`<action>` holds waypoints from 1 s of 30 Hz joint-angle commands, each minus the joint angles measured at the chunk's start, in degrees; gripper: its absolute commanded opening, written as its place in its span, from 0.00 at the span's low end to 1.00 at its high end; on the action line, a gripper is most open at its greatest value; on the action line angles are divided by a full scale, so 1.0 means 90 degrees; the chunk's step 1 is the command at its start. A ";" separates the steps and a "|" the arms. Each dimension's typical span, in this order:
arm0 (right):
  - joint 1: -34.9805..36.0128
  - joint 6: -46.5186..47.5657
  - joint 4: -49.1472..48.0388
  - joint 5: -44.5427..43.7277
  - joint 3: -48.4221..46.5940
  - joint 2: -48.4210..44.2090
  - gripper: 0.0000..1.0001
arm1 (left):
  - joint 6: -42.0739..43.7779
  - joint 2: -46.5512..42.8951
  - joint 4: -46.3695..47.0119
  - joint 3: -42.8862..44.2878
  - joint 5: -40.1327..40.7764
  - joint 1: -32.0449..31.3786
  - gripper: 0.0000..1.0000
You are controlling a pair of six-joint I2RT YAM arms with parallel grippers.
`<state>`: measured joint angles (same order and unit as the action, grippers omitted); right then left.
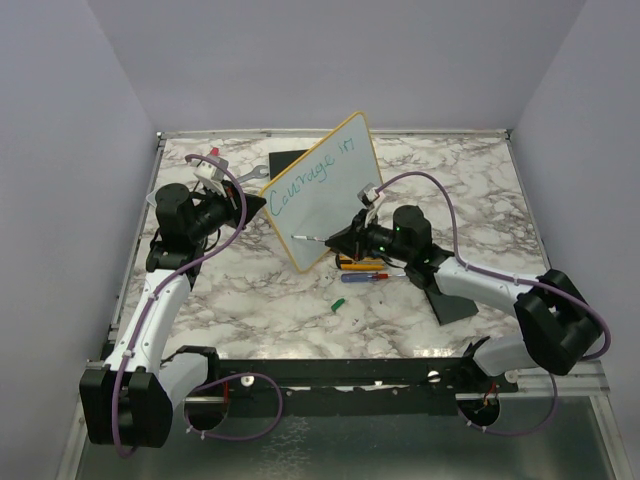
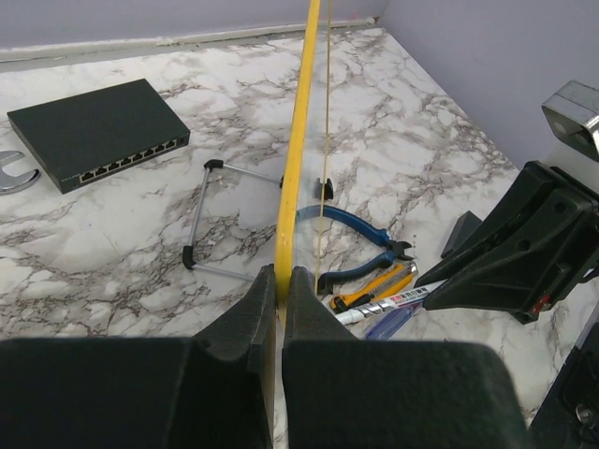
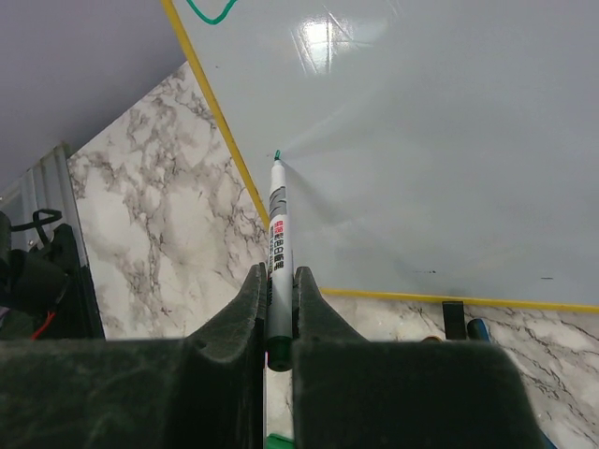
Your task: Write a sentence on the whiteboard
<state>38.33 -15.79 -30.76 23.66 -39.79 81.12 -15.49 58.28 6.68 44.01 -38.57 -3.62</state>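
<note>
The whiteboard (image 1: 335, 195), white with a yellow rim, stands tilted on the marble table. My left gripper (image 1: 262, 205) is shut on its left edge; in the left wrist view the rim (image 2: 298, 140) runs edge-on between the jaws of that gripper (image 2: 280, 285). The sentence (image 1: 310, 172) reads "Courage in" in teal along the upper part. My right gripper (image 3: 279, 281) is shut on a white marker (image 3: 279, 234). The marker's teal tip rests on the board's face (image 3: 421, 140), low and near the left rim, below the writing.
Behind the board lie a black network switch (image 2: 98, 131), a wrench (image 2: 9, 173) and a wire stand (image 2: 229, 220). Blue pliers (image 2: 356, 224) and a yellow utility knife (image 2: 374, 285) lie at the board's foot. A green cap (image 1: 338, 304) and a black wedge (image 1: 450, 300) sit nearer.
</note>
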 commanded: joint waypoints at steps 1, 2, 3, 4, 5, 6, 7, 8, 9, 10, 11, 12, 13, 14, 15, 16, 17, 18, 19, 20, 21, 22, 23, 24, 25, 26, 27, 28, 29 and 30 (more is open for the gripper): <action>0.0056 0.0141 -0.0040 -0.0638 -0.0111 -0.0021 0.01 | 0.0059 -0.0049 0.0162 -0.0046 0.0037 -0.0006 0.00; 0.0055 0.0142 -0.0032 -0.0704 -0.0099 -0.0049 0.01 | 0.0058 -0.0050 0.0160 -0.0046 0.0037 0.0001 0.00; 0.0058 0.0143 -0.0022 -0.0772 -0.0089 -0.0067 0.01 | 0.0058 -0.0057 0.0162 -0.0046 0.0037 0.0001 0.00; 0.0057 0.0143 -0.0020 -0.0840 -0.0087 -0.0089 0.01 | 0.0059 -0.0051 0.0157 -0.0046 0.0039 -0.0005 0.00; 0.0058 0.0136 -0.0011 -0.0889 -0.0086 -0.0109 0.01 | 0.0055 -0.0050 0.0161 -0.0046 0.0033 0.0000 0.00; 0.0052 0.0137 -0.0017 -0.0938 -0.0073 -0.0139 0.01 | 0.0054 -0.0055 0.0157 -0.0046 0.0037 0.0001 0.00; 0.0050 0.0138 -0.0019 -0.0984 -0.0075 -0.0166 0.01 | 0.0060 -0.0051 0.0160 -0.0046 0.0037 -0.0001 0.00; 0.0056 0.0140 -0.0012 -0.1040 -0.0063 -0.0195 0.01 | 0.0058 -0.0050 0.0157 -0.0046 0.0038 -0.0002 0.00; 0.0058 0.0140 -0.0010 -0.1083 -0.0063 -0.0220 0.01 | 0.0053 -0.0050 0.0157 -0.0046 0.0029 -0.0001 0.00; 0.0058 0.0143 -0.0012 -0.1115 -0.0068 -0.0245 0.01 | 0.0055 -0.0051 0.0164 -0.0046 0.0028 0.0000 0.00; 0.0051 0.0152 -0.0001 -0.1140 -0.0071 -0.0261 0.01 | 0.0052 -0.0057 0.0160 -0.0046 0.0027 -0.0001 0.00; 0.0057 0.0148 0.0000 -0.1160 -0.0075 -0.0284 0.01 | 0.0056 -0.0059 0.0159 -0.0046 0.0027 -0.0005 0.00; 0.0058 0.0152 -0.0008 -0.1142 -0.0078 -0.0284 0.01 | 0.0060 -0.0062 0.0159 -0.0046 0.0027 -0.0008 0.00; 0.0054 0.0153 -0.0009 -0.1111 -0.0099 -0.0283 0.01 | 0.0060 -0.0058 0.0162 -0.0046 0.0027 -0.0012 0.00; 0.0057 0.0147 -0.0022 -0.1071 -0.0115 -0.0283 0.01 | 0.0057 -0.0058 0.0160 -0.0046 0.0027 -0.0009 0.00; 0.0055 0.0139 -0.0056 -0.1008 -0.0133 -0.0276 0.01 | 0.0060 -0.0055 0.0157 -0.0046 0.0027 -0.0008 0.00; 0.0055 0.0131 -0.0083 -0.0932 -0.0148 -0.0266 0.01 | 0.0059 -0.0052 0.0164 -0.0046 0.0027 -0.0017 0.00; 0.0058 0.0138 -0.0094 -0.0838 -0.0177 -0.0250 0.01 | 0.0060 -0.0050 0.0160 -0.0046 0.0029 -0.0017 0.00; 0.0058 0.0141 -0.0102 -0.0744 -0.0203 -0.0230 0.01 | 0.0060 -0.0055 0.0158 -0.0044 0.0028 -0.0012 0.00; 0.0053 0.0149 -0.0107 -0.0653 -0.0228 -0.0204 0.01 | 0.0056 -0.0051 0.0158 -0.0037 0.0026 -0.0011 0.00; 0.0057 0.0159 -0.0102 -0.0581 -0.0262 -0.0177 0.01 | 0.0053 -0.0050 0.0164 -0.0036 0.0020 -0.0012 0.00; 0.0055 0.0176 -0.0098 -0.0511 -0.0273 -0.0147 0.01 | 0.0053 -0.0045 0.0161 -0.0036 0.0018 -0.0014 0.00; 0.0060 0.0177 -0.0106 -0.0444 -0.0285 -0.0124 0.01 | 0.0060 -0.0042 0.0166 -0.0036 0.0018 -0.0014 0.00; 0.0083 0.0182 -0.0116 -0.0414 -0.0288 -0.0114 0.01 | 0.0060 -0.0040 0.0165 -0.0036 0.0018 -0.0011 0.00; 0.0100 0.0199 -0.0125 -0.0383 -0.0285 -0.0100 0.01 | 0.0059 -0.0045 0.0166 -0.0036 0.0018 -0.0016 0.00; 0.0113 0.0209 -0.0134 -0.0368 -0.0286 -0.0092 0.01 | 0.0058 -0.0041 0.0167 -0.0036 0.0013 -0.0009 0.00; 0.0125 0.0203 -0.0137 -0.0352 -0.0288 -0.0080 0.01 | 0.0055 -0.0040 0.0174 -0.0036 0.0017 -0.0011 0.00; 0.0129 0.0213 -0.0123 -0.0346 -0.0293 -0.0057 0.01 | 0.0059 -0.0040 0.0175 -0.0036 0.0018 -0.0011 0.00; 0.0140 0.0231 -0.0104 -0.0351 -0.0304 -0.0038 0.01 | 0.0053 -0.0040 0.0171 -0.0031 0.0018 -0.0013 0.00; 0.0143 0.0250 -0.0078 -0.0358 -0.0319 -0.0018 0.01 | 0.0060 -0.0040 0.0172 -0.0027 0.0018 -0.0011 0.00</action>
<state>39.03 -14.92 -30.59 19.42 -40.99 79.50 -15.49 58.28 6.74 43.94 -37.98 -3.62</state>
